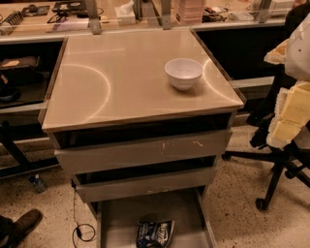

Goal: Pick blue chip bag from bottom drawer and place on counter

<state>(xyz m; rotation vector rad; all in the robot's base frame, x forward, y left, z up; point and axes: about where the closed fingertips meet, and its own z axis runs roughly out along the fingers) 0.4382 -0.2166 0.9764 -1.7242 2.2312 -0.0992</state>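
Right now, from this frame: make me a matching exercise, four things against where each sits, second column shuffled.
Things:
1. blue chip bag
2. white bowl
3. tissue box
4. office chair

Places:
A. on the counter, right rear part
B. on the floor, right side
C. in the open bottom drawer
D. on the long worktop behind

Pairs: 1-C, 2-A, 3-D, 4-B.

The gripper is partly in view.

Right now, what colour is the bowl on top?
The bowl is plain white, camera view; pincer partly in view.
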